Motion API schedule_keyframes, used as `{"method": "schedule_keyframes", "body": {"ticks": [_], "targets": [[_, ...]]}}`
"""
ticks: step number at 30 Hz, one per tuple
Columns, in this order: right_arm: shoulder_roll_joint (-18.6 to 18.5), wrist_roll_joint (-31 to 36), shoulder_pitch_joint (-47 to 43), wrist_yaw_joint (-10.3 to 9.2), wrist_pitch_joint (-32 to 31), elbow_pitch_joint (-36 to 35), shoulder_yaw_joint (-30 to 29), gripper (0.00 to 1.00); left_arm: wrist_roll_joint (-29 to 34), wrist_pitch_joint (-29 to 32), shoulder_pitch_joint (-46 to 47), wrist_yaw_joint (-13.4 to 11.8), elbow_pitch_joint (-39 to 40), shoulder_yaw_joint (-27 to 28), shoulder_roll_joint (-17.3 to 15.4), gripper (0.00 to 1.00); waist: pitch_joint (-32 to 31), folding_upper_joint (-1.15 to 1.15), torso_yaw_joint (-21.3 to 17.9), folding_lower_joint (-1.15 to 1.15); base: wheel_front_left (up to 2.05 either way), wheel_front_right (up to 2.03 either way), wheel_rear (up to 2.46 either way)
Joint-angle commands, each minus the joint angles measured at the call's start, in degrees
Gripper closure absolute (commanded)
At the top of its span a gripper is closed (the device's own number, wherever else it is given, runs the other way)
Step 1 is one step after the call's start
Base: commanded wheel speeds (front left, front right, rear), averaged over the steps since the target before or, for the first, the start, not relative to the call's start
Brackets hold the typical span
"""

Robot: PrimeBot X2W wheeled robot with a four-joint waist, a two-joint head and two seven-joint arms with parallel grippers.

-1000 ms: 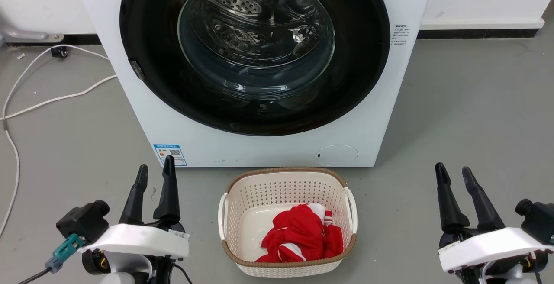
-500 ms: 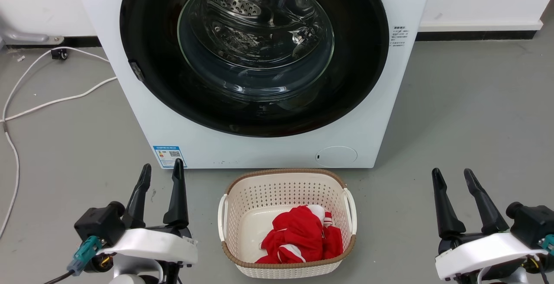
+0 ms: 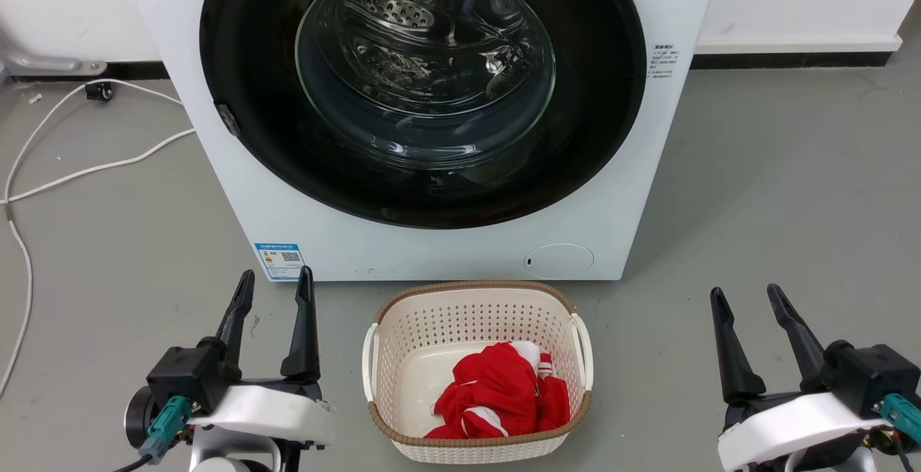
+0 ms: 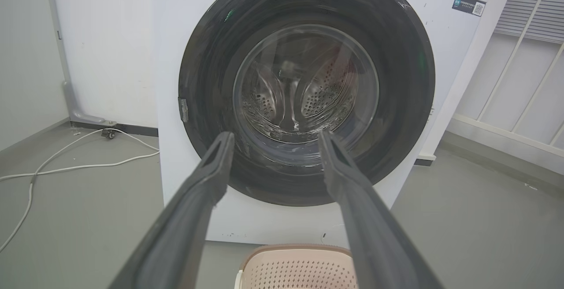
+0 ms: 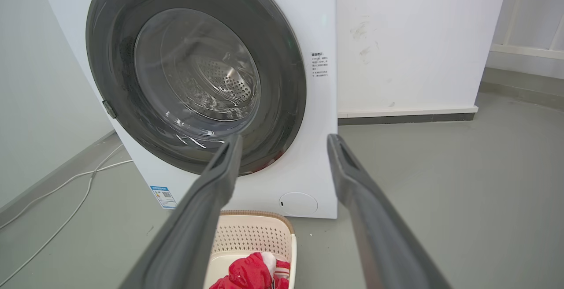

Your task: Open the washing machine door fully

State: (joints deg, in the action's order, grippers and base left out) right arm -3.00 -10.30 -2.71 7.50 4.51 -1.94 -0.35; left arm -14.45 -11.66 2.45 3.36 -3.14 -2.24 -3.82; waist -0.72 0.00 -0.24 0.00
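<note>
The washing machine door (image 3: pixel 432 202) sits shut, flush on the washing machine (image 3: pixel 460 249); left gripper (image 3: pixel 277 273) and right gripper (image 3: pixel 745 291) hang low either side of the basket (image 3: pixel 475 284), fingers spread, empty; the reach looks not yet begun; next, probably, one catches the door's rim and swings it out.

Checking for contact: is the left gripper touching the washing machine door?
Apart. Head view: the left gripper sits low beside the basket, well short of the washing machine door.

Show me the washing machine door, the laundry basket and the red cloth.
washing machine door (image 3: pixel 424 76): head view, on the glass window at its centre.
laundry basket (image 3: pixel 475 284): head view, on its brown far rim.
red cloth (image 3: pixel 504 389): head view, on the middle of the heap.
</note>
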Motion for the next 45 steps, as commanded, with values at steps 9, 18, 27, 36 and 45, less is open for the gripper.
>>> {"method": "schedule_keyframes", "body": {"ticks": [9, 18, 27, 36, 45], "targets": [[0.2, 5.0, -0.9, -0.02, 0.4, -1.1, 0.5, 0.00, 5.1, -1.4, -0.6, -0.8, 0.6, -0.5, -0.4, 0.00, 0.1, 0.00, 0.1, 0.00, 0.00, 0.00, 0.00], [0.2, 8.3, -1.3, -0.02, 0.8, -1.5, 0.8, 0.00, 8.8, -2.4, -0.9, -0.8, 0.7, -1.0, -0.4, 0.00, 0.1, 0.00, 0.1, 0.00, 0.00, 0.00, 0.00], [0.2, 10.6, -1.6, -0.02, 1.5, -1.6, 0.8, 0.00, 11.4, -3.3, -1.1, -0.8, 0.3, -0.6, -0.2, 0.00, 0.1, 0.00, 0.0, 0.00, 0.00, 0.00, 0.00], [0.2, 10.4, -1.5, -0.03, 1.5, -1.1, 0.8, 0.00, 11.2, -3.6, -1.1, -0.4, -0.5, -0.1, 0.2, 0.00, -0.1, 0.00, 0.1, 0.00, 0.00, 0.00, 0.00], [0.2, 9.7, -1.1, -0.03, 1.5, -0.7, 0.7, 0.00, 11.1, -3.6, -0.9, 0.0, -1.0, 0.2, 0.5, 0.00, 0.0, 0.00, 0.2, 0.00, 0.00, 0.00, 0.00]]}}
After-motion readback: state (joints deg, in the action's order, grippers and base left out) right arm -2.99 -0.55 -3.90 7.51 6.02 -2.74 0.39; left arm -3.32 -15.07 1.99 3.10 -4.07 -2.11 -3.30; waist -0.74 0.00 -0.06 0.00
